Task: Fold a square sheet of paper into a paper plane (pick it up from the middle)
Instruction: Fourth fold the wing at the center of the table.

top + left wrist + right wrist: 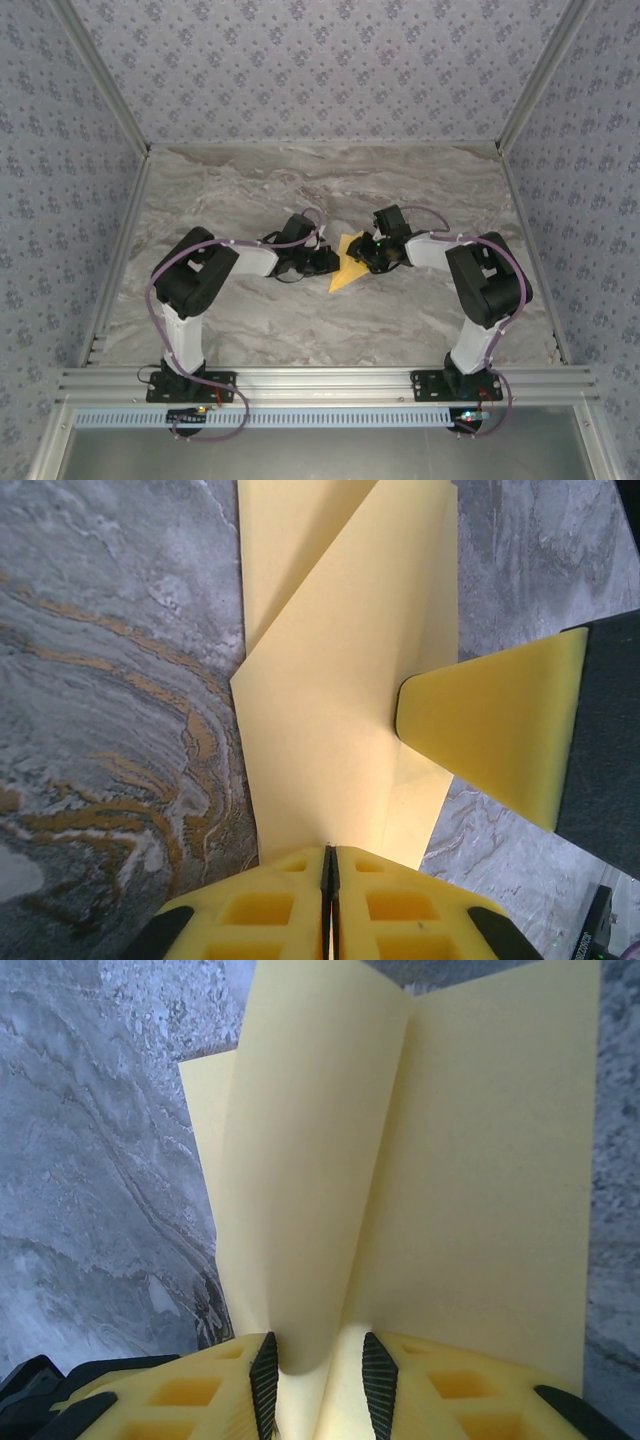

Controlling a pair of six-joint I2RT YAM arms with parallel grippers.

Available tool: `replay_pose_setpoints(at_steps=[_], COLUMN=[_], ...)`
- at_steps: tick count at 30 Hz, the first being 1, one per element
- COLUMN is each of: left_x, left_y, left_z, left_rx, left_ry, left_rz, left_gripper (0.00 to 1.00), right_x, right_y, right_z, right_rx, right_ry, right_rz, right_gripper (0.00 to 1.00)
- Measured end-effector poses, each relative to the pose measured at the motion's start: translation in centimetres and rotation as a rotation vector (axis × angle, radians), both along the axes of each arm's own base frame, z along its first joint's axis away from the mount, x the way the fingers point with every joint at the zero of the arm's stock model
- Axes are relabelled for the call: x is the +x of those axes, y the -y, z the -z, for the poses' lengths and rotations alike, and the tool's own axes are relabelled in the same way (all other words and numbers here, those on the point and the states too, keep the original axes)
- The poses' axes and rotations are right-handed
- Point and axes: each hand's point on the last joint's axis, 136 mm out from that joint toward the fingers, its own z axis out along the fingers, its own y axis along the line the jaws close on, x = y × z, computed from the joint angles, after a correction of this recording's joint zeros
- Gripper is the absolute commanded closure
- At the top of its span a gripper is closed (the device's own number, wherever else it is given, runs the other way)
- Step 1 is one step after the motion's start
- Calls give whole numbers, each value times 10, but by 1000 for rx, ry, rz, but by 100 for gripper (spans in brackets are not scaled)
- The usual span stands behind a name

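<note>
The yellow-orange sheet of paper (345,268) lies partly folded on the grey marble between both grippers, its point toward the near left. My left gripper (330,862) is shut, its tips at the sheet's (330,680) near edge, where diagonal folded layers overlap. My right gripper (315,1370) is open with a raised, curled flap (300,1160) standing between its jaws; the rest of the sheet (480,1180) lies flat beyond. In the left wrist view a right finger (490,730) rests on the paper. From above, the left gripper (328,260) and right gripper (364,254) face each other across the sheet.
The marble table (320,190) is bordered by patterned walls on three sides and an aluminium rail (320,380) at the near edge, where both arm bases stand. Bare marble lies behind and in front of the paper.
</note>
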Motion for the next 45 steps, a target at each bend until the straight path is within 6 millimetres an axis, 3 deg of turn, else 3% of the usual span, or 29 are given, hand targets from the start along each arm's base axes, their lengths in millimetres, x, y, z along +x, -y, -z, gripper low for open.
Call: replay_pose_setpoints(at_steps=[9,18,45], left_x=[0,-1,4], left_y=[0,6,4], left_z=[-2,-17,-11], left_rx=[3,-25,34], left_ry=[1,22,28], left_rz=[5,16,-11], left_gripper=[85,83,84], right_x=[0,0,-1], right_y=[1,1,3], right_z=[2,3,6], right_rx=[-28,-41,-61], right_ry=[-23,-21,-30], right_rz=[5,8,32], right_gripper=[68,68,71])
